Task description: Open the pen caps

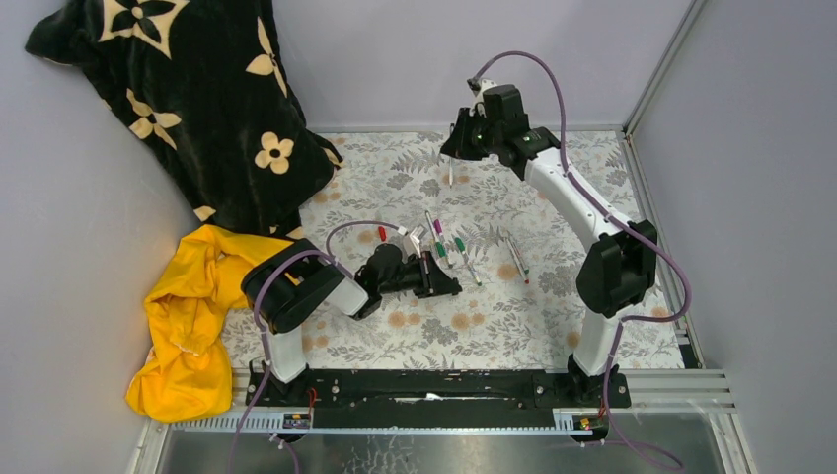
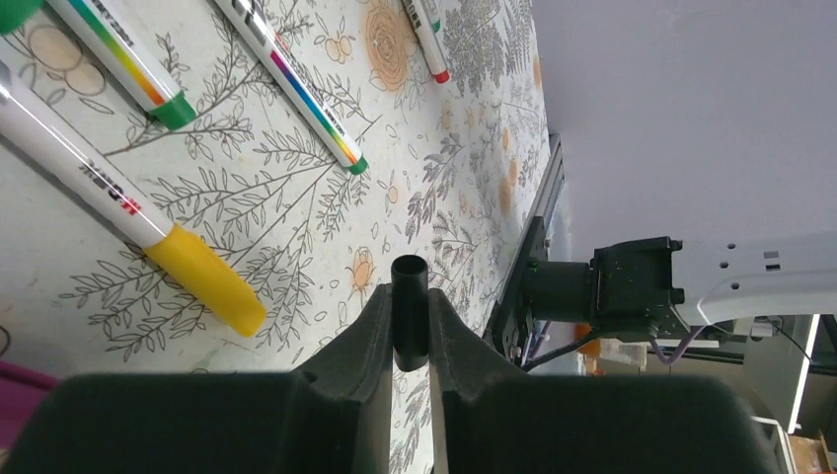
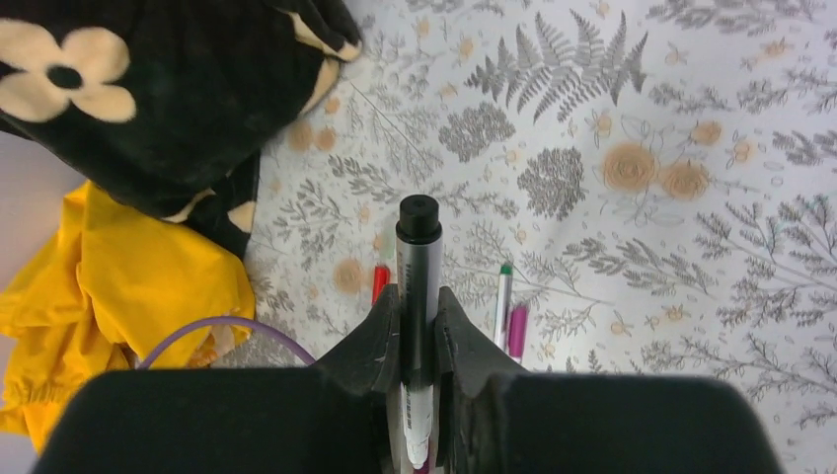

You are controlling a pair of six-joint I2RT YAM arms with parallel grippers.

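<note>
Left wrist view: my left gripper (image 2: 410,341) is clenched on a short black cap (image 2: 410,291). One finger sits on each side, and the cap's open mouth points toward the top of the frame. Beyond it, capped pens lie on the floral table cover (image 2: 296,227). A yellow-capped pen (image 2: 99,178) is at left, green-ended pens (image 2: 296,89) are above it, and a red-tipped pen (image 2: 426,39) is at top centre.

Right wrist view: my right gripper (image 3: 418,321) grasps a black-ended pen (image 3: 418,262) by its pale barrel. The black end sticks out past the fingertips. On the cover below, a red cap (image 3: 380,281) lies left of the fingers. A green-tipped pen (image 3: 504,296) and a magenta cap (image 3: 517,331) lie right of them; I cannot tell whether the magenta cap sits on a barrel.

Top external view: the left gripper lies low at frame centre, just beside the loose pens (image 1: 460,245). The right gripper is raised at upper centre, well apart from the left.

Edges: a black flowered blanket (image 1: 188,89) overlaps the cover's upper-left corner, and a yellow cloth (image 1: 188,326) bunches at the left edge. Walls (image 1: 395,59) close the back and sides. A metal rail (image 1: 681,390) runs along the bottom. Bare cover shows at lower right of the pens and toward the back wall.

Writing: the yellow-capped barrel carries dark and red print. The green-ended barrels carry rainbow stripes and dark lettering. None of it is readable.
</note>
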